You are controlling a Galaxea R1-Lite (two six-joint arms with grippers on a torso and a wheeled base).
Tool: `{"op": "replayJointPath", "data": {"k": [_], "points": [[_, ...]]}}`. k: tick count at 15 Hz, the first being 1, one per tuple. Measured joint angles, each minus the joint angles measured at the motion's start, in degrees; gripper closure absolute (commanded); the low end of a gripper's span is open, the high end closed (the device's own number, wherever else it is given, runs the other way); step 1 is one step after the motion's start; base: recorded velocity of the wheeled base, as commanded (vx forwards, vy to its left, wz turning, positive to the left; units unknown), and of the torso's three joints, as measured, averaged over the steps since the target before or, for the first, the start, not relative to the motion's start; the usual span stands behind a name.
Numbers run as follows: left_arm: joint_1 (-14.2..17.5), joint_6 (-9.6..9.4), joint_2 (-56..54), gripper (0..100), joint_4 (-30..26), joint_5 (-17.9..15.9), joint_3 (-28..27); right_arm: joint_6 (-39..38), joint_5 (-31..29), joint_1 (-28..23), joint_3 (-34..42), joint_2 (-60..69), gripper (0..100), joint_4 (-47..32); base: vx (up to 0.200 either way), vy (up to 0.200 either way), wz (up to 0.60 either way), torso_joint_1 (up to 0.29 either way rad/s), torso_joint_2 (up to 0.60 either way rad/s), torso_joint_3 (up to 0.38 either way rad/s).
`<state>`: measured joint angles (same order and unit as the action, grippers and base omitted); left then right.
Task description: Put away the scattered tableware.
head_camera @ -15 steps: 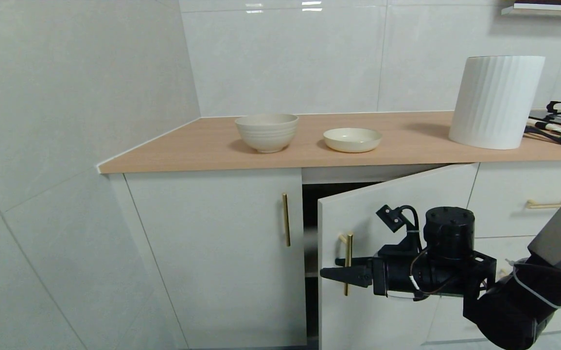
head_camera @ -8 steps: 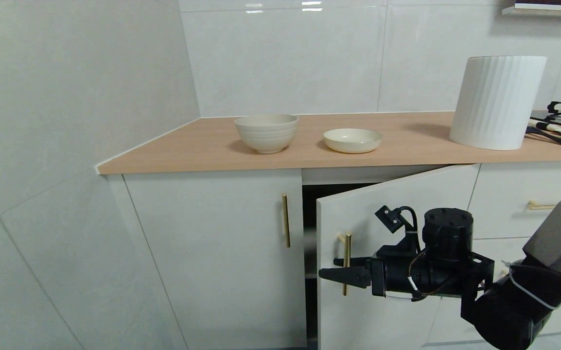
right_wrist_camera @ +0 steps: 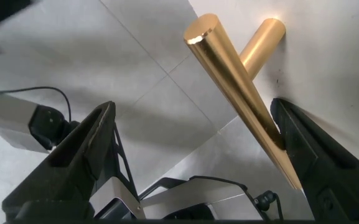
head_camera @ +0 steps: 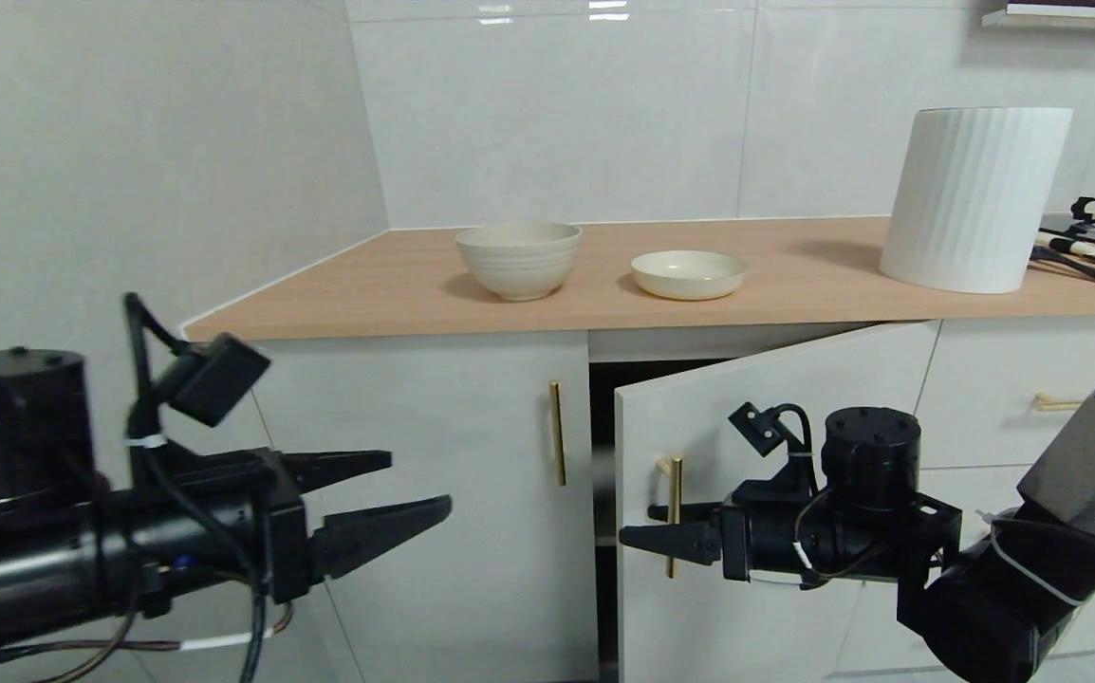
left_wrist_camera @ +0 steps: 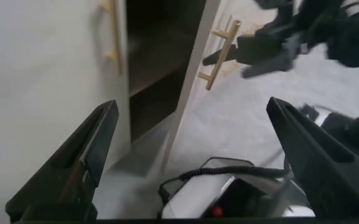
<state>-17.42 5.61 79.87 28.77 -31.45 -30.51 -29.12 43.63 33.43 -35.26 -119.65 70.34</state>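
1. At eight o'clock in the head view, the left pincer hangs in front of the shut left door. Its fingers are spread wide and hold nothing.
2. At four o'clock, the right pincer sits at the gold handle of the right door. The wrist view shows its fingers parted, with the bar between them lying against one finger, so it hooks rather than clamps.
3. That door stands partly ajar, showing a dark strip of cupboard at six o'clock.
4. On the table above, the bowl stands at twelve o'clock. The shallow dish is near it at its three o'clock, apart from it. Both are upright, empty and untouched.
5. Farther along at three o'clock stands a white ribbed canister.
6. The step in hand looks to be opening the cupboard; no tableware is stowed yet.
7. The next move likely calls for the right pincer to stay still at its handle. The left pincer would meanwhile need to go to the gold handle of the left door, keeping clear of the right door.
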Motion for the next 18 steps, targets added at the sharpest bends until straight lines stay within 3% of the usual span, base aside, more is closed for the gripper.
{"op": "replayJointPath", "data": {"k": [2,3,4,6,7,10,13,15,18], "points": [[-1.8,0.74,10.0,0,10.3,-0.1,-0.1,0.0,0.0,0.1,0.0,-0.5,0,0.1,0.000,0.000,0.00,0.000,0.00,0.000],[-2.5,2.13,14.1,0,15.2,-0.2,-0.2,0.1,0.0,0.2,0.0,-0.6,0,0.1,0.000,0.000,0.00,0.000,0.00,0.000],[-2.9,3.61,17.8,0,18.4,-0.2,-0.5,0.1,0.0,0.3,0.0,-0.7,0,0.1,0.000,0.000,0.00,0.000,0.00,0.000],[-3.4,4.46,22.7,0,19.8,-0.2,-1.8,0.1,0.0,0.4,0.0,-0.9,0,0.1,0.000,0.000,0.00,0.000,0.00,0.000],[-3.9,4.53,24.7,100,19.9,-0.2,-2.9,0.1,0.0,0.4,0.0,-0.9,0,0.1,0.000,0.000,0.00,0.000,0.00,0.000],[-5.4,4.60,28.7,100,19.9,1.6,-6.4,0.1,0.0,0.4,0.0,-1.0,0,0.0,0.000,0.000,0.00,0.000,0.00,0.000],[-6.7,4.51,33.7,100,23.0,13.9,-12.6,0.1,0.0,0.4,0.0,-1.1,0,0.0,0.000,0.000,0.00,0.000,0.00,0.000],[-7.8,4.68,35.6,100,24.3,14.8,-13.7,0.1,0.0,0.4,0.0,-1.2,0,0.0,0.000,0.000,0.00,0.000,0.00,0.000],[-9.6,4.62,36.9,100,25.9,13.1,-14.2,0.1,0.0,0.4,0.0,-1.3,0,0.0,0.000,0.000,0.00,0.000,0.00,0.000]]}}
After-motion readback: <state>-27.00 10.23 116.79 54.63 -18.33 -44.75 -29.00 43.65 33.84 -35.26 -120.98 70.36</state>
